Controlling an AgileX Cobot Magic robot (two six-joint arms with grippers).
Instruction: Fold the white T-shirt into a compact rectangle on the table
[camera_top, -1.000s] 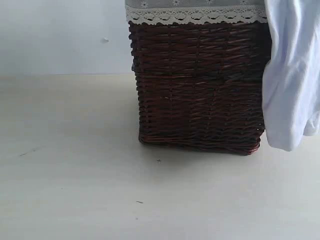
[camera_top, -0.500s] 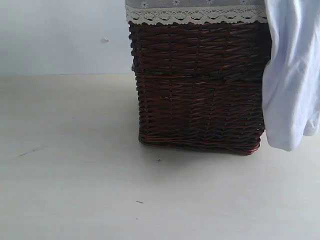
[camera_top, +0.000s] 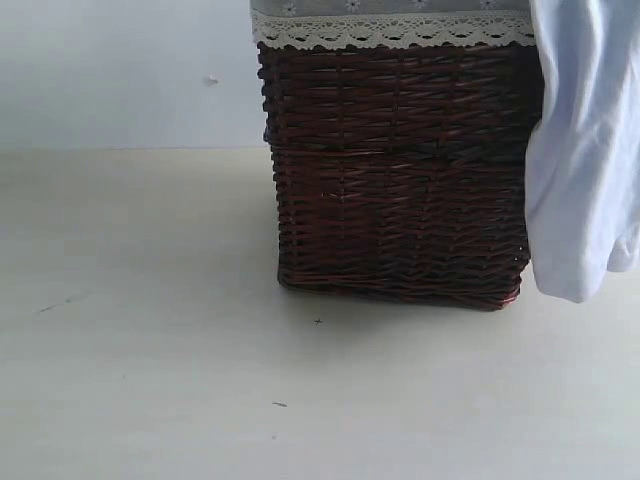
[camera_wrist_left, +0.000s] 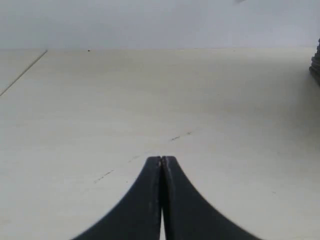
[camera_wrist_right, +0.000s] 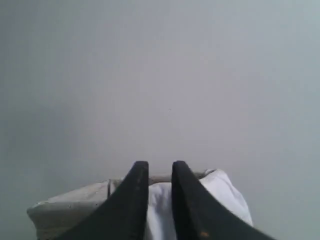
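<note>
The white T-shirt (camera_top: 585, 150) hangs over the right side of the dark wicker basket (camera_top: 400, 180), its lower end just above the table (camera_top: 150, 350). In the right wrist view the T-shirt (camera_wrist_right: 220, 192) lies bunched in the basket's pale liner (camera_wrist_right: 65, 210). My right gripper (camera_wrist_right: 160, 165) hovers above it, with its jaws a little apart and nothing between the tips. My left gripper (camera_wrist_left: 162, 159) is shut and empty, low over the bare table (camera_wrist_left: 150, 100). Neither gripper shows in the exterior view.
The basket has a white lace trim (camera_top: 390, 32) along its top and stands at the back of the table against a pale wall (camera_top: 120, 70). A dark edge of the basket (camera_wrist_left: 316, 60) shows at the side of the left wrist view.
</note>
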